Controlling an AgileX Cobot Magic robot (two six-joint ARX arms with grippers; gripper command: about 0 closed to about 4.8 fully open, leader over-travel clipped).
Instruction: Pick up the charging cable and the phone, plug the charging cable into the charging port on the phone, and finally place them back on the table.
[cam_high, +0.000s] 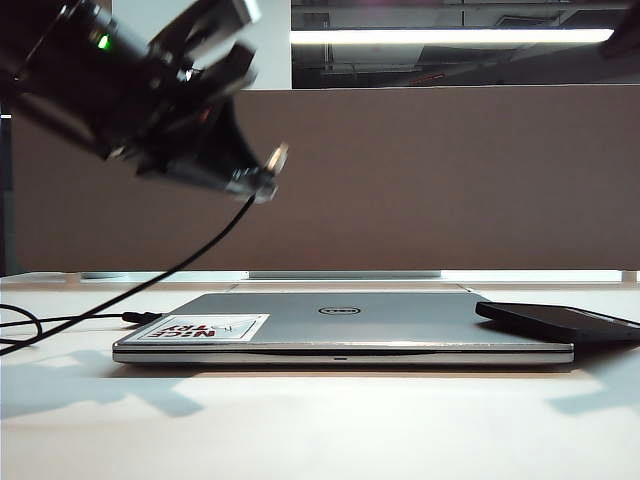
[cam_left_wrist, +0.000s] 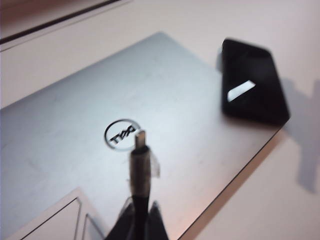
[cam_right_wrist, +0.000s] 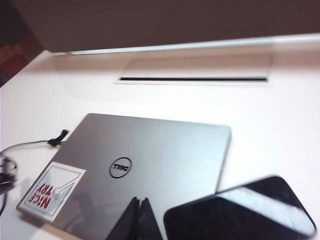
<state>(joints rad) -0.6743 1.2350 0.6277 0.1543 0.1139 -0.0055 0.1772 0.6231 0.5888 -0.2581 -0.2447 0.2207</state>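
With the left tool (cam_left_wrist: 137, 220) pinching the cable (cam_left_wrist: 140, 167) plug-forward above the laptop (cam_left_wrist: 75, 145), the right tool (cam_right_wrist: 140, 220), pressed together near the phone (cam_right_wrist: 240, 215) on the laptop's corner, should spread before gripping its long edges.

Black, seemingly green-lit left gripper (cam_high: 262, 170)

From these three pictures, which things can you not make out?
- Charging port: too small and blurred on the phone in all views.
- Right gripper: mostly cut off in the exterior view; in its wrist view the frame edge cuts off its shut fingers.
- Left gripper: motion-blurred in the exterior view, holding the charging cable.
- Cable's far end: cut off at the exterior view's left edge.
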